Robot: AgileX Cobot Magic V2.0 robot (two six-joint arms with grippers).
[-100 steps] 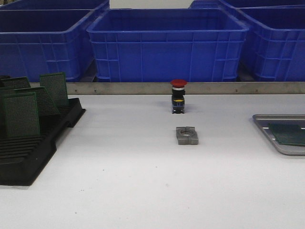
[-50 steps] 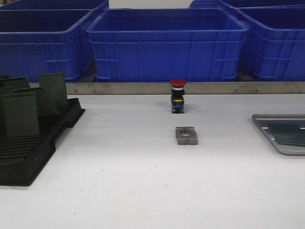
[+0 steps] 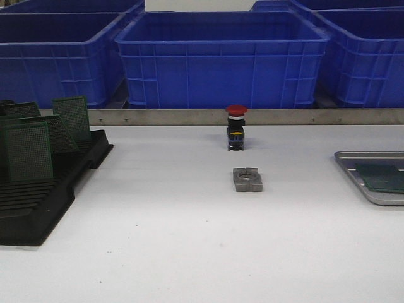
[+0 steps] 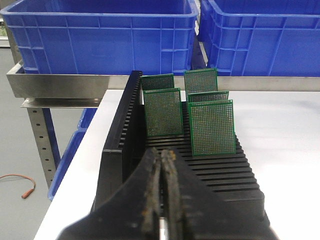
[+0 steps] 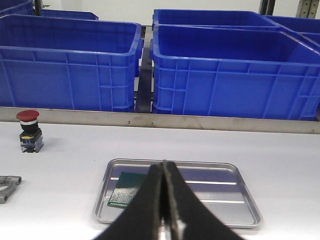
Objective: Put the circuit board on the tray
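Note:
A silver-grey tray (image 3: 353, 165) lies at the right edge of the table, also in the right wrist view (image 5: 235, 200). One green circuit board (image 5: 127, 189) lies flat in it, also in the front view (image 3: 382, 178). Several green circuit boards (image 3: 28, 151) stand upright in the black slotted rack (image 3: 38, 211) at the left; the left wrist view shows them too (image 4: 212, 127). My left gripper (image 4: 164, 155) is shut and empty, just short of the rack (image 4: 220, 172). My right gripper (image 5: 164, 167) is shut and empty, in front of the tray. Neither gripper shows in the front view.
A red-capped push button (image 3: 236, 127) stands at mid table with a grey metal block (image 3: 247, 179) in front of it. Deep blue bins (image 3: 221, 57) line the back behind a metal rail (image 3: 189, 117). The table's left edge (image 4: 75, 185) drops off beside the rack.

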